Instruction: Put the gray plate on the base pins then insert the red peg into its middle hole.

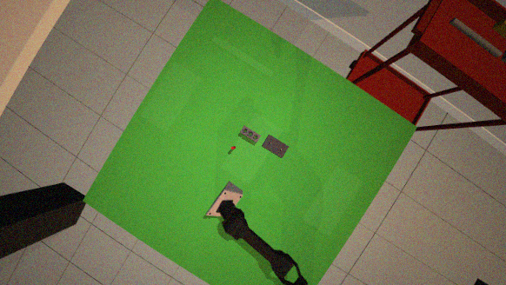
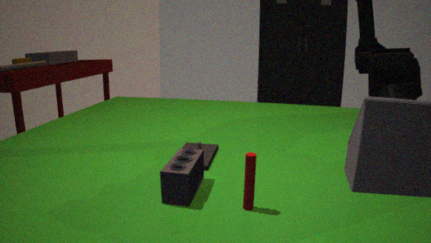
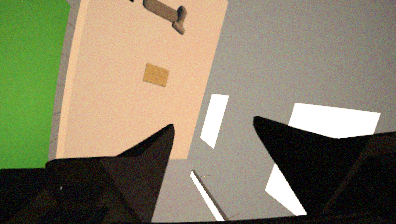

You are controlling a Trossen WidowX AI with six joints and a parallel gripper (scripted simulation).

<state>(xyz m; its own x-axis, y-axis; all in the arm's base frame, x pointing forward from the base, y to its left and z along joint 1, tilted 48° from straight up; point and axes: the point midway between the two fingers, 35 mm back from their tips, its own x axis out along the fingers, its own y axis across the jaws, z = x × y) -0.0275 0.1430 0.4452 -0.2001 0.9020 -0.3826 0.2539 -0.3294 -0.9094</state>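
Observation:
The gray plate (image 1: 256, 140) (image 2: 175, 188) is a thick block with three holes in a row, resting on the green surface. The flat dark base (image 1: 275, 149) (image 2: 211, 152) lies beside it, apart from it; two small pins show on it in the top view. The red peg (image 1: 233, 148) (image 2: 249, 181) stands upright on the green surface, apart from both. My gripper (image 3: 213, 124) is open and empty in the wrist view, its fingertips well apart. It is far from all three parts, beyond the lower edge side in the top view, and outside the exterior view.
My arm is mounted on a gray wedge block (image 1: 235, 188) (image 2: 396, 148) with a pale sloped face. A red table (image 1: 387, 93) (image 2: 89, 68) stands beyond the green surface (image 1: 174, 143) (image 2: 111, 218). A black box-like object (image 1: 39, 217) stands at the left in the top view.

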